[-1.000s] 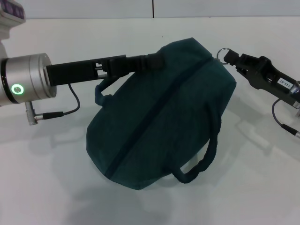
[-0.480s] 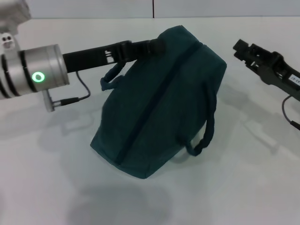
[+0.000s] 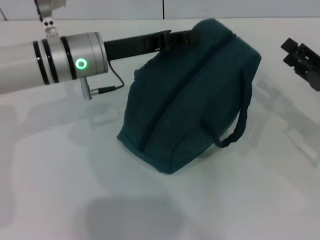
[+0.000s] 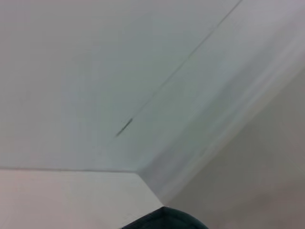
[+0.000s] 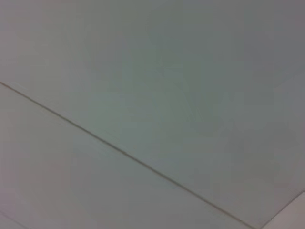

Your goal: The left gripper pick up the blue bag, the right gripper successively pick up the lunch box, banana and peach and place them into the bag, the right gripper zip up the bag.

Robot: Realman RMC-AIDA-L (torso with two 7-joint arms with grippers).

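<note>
Dark teal-blue fabric fills the middle of the head view: the blue bag (image 3: 192, 97) sits on the white worktop (image 3: 60, 190), tilted, its zip line running closed along its length and one padded handle looping down its right side. No logo, label or writing can be read anywhere on it. The left gripper (image 3: 187, 37) reaches in from the left on its black arm with a silver wrist lit by a green ring, and its jaws are pinched on the bag's upper far edge. The right gripper (image 3: 295, 50) is at the right border, well apart from the bag, holding nothing — whether its jaws are spread or pressed together cannot be told. The left wrist view shows pale wall and a sliver of the bag's dark fabric at one border. The right wrist view shows only a plain pale surface crossed by a thin seam.
</note>
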